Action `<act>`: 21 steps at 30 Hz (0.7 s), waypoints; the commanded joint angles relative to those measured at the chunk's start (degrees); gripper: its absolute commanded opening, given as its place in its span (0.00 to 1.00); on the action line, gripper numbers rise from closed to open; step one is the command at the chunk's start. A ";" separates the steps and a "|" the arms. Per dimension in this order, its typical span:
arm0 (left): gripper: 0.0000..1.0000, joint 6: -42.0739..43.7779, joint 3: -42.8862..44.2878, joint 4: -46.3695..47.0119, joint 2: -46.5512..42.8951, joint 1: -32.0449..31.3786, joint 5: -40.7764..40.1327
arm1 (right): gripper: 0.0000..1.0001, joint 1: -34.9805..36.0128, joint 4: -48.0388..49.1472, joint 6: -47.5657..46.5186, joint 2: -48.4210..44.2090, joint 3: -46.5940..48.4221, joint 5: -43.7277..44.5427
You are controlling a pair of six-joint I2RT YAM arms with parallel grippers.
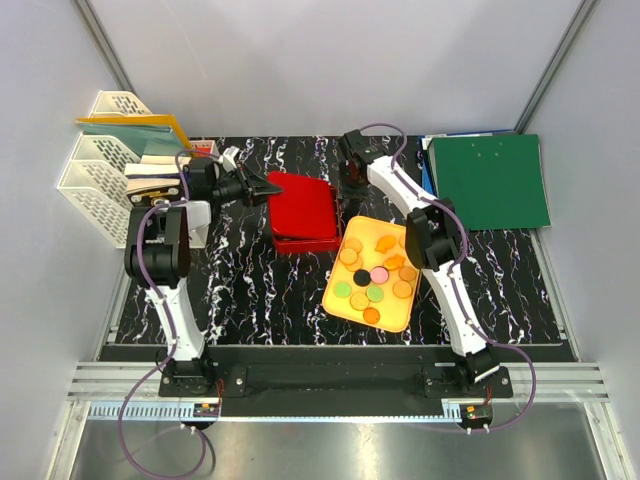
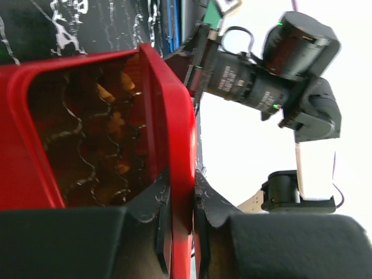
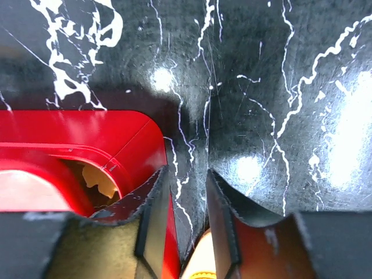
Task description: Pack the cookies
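The cookies (image 1: 402,289) lie flat in 1 layer on the yellow tray (image 1: 392,320), which sits on the counter (image 1: 250,290) just beside the red box (image 1: 305,205). On the tray I count about 14 showing: about 10 orange, 2 green, 1 pink and 1 black. The right arm crosses the tray's far corner and may hide more. At least 1 more pale cookie (image 3: 96,179) already sits inside the box, and orange shapes glow through its red wall in the left wrist view. The left gripper (image 2: 180,180) is clenched on the box's thin red rim; I cannot tell whether that rim is lid or wall. The right gripper (image 3: 183,174) hangs over bare counter just right of the box. Its fingers are drawn close, and an orange-yellow piece (image 3: 196,268) shows low between them, which I judge to be the tray with 1 cookie on it, beyond its empty grasp. These biscuits are probably light, stiff and brittle, so a hard squeeze could snap or crumble them. Each is best taken across its edge with a gentle pinch. Those lying apart from their neighbours should be easiest to reach, since the middle ones lie touching.
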 commanded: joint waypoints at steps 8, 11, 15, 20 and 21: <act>0.35 7.00 7.46 -10.81 6.40 -0.18 -0.52 | 0.45 0.11 -0.70 -0.65 -9.62 0.49 3.11; 0.41 10.95 8.51 -16.95 6.49 -0.18 -2.36 | 0.45 0.02 -0.70 -1.00 -10.33 -0.56 3.55; 0.46 16.56 10.10 -24.61 5.61 -0.18 -5.26 | 0.45 0.02 -0.97 -1.26 -11.03 -1.88 4.16; 0.50 23.00 14.32 -37.89 4.20 -0.18 -13.34 | 0.45 0.02 -0.79 -1.44 -11.65 -2.85 4.69; 0.50 24.39 14.67 -39.29 3.51 -0.18 -14.66 | 0.45 0.02 -0.79 -1.52 -11.82 -3.11 4.78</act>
